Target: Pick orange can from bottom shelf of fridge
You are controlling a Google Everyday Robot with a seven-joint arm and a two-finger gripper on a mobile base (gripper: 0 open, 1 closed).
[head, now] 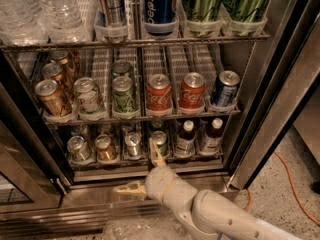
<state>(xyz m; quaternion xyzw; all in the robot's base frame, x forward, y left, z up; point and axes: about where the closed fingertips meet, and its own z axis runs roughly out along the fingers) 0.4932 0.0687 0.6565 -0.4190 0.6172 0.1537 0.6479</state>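
The fridge (280, 84) stands open. On the bottom shelf (150, 165), a wire rack, the small copper-orange can (105, 147) stands second from the left, between two silver cans (78, 148) (133, 144). My gripper (135, 166) is open and empty, low in front of the bottom shelf, to the right of and below the orange can. One finger (157, 153) points up in front of a green can (160, 141). The other finger (128, 188) points left over the fridge sill. Neither touches the orange can.
Two dark bottles (186, 137) (213, 134) stand at the right of the bottom shelf. The rack above holds brown-gold cans (51, 97), green cans (124, 95), red Coca-Cola cans (159, 92) and a blue can (225, 88). The door frame (30, 159) is left. An orange cable (295, 184) lies on the floor.
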